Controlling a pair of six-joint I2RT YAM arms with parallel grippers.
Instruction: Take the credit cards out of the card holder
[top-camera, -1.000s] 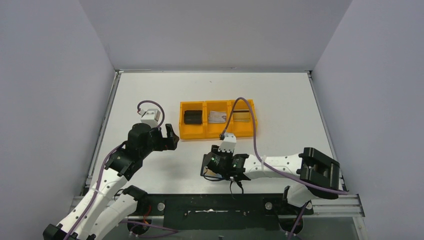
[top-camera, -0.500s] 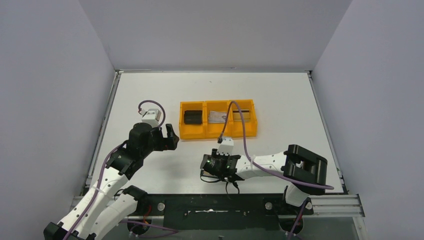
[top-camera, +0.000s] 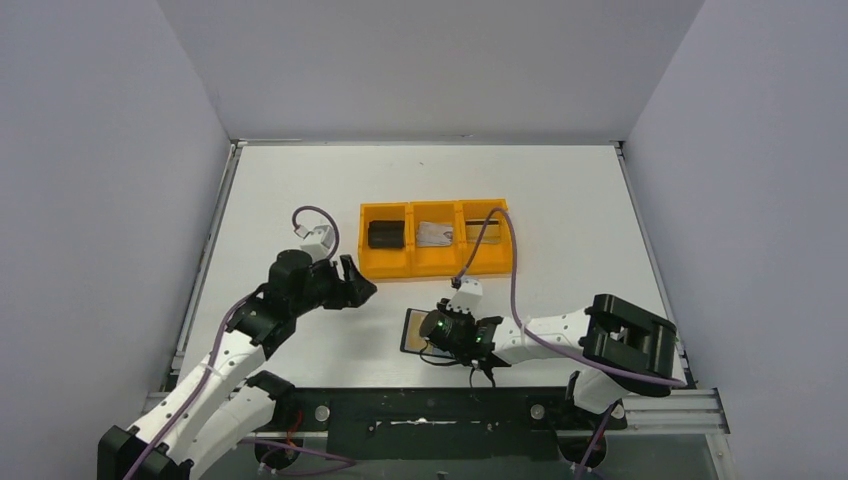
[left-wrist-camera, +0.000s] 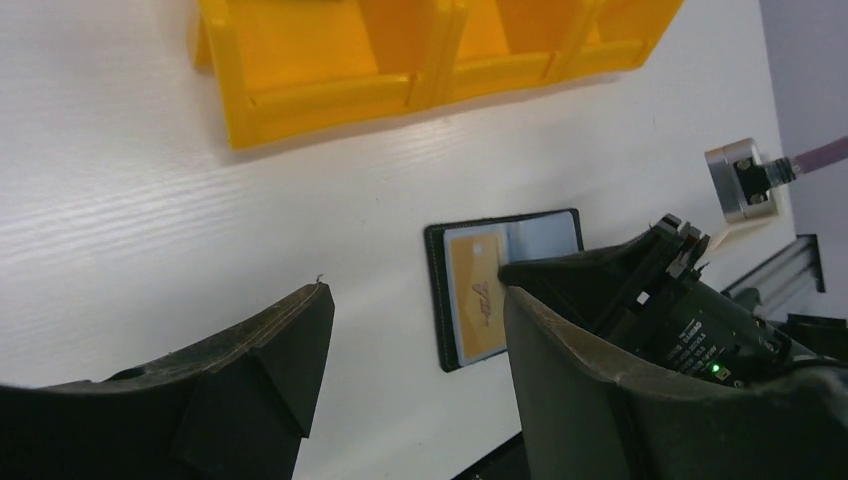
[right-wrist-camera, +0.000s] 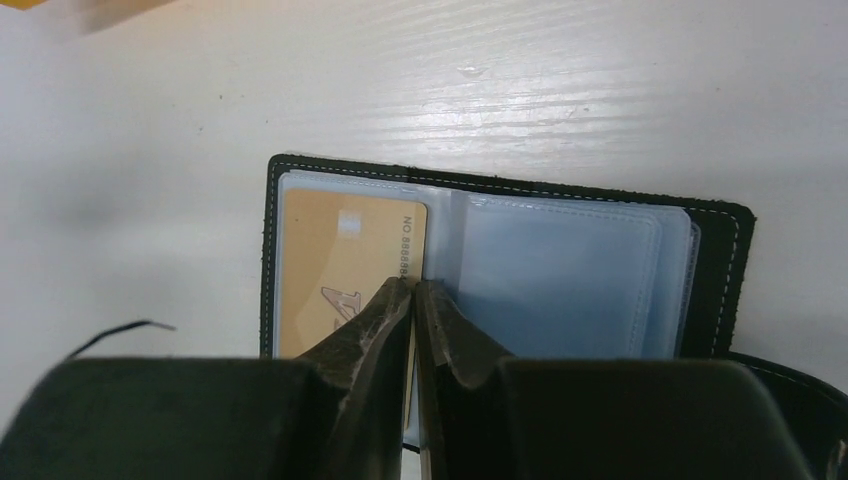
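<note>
The overhead view shows the layout. An orange tray (top-camera: 437, 264) of moulded plastic with three compartments sits mid-table. It holds a chunky black block (top-camera: 386, 234) in the left compartment and a silvery card (top-camera: 434, 234) in the middle one. A gold-tinted card (top-camera: 482, 232) lies in the right compartment, partly crossed by a purple cable (top-camera: 512, 270). From this view only a corner of the card holder (right-wrist-camera: 560, 275) shows, near the front edge of the white table (top-camera: 300, 200) and under the right arm's wrist.

The right wrist view shows more of the card holder. It lies open and flat, with a black grained cover, pale stitching along the border and glossy blue-grey clear sleeves. A gold card (right-wrist-camera: 335, 265) sits in the left sleeve, with a printed number along its inner edge. The right gripper (right-wrist-camera: 413, 287) has its jaws drawn together to a sliver. Its tapered dark tips rest at that inner edge, beside the fold. Whether they pinch the card, the sleeve or nothing cannot be told.

The left wrist view shows the holder's rounded corners and the wood-like grain of the table. The left gripper (top-camera: 352, 287) hovers between the tray and the holder. Its matte black fingers stand well apart and hold nothing.
</note>
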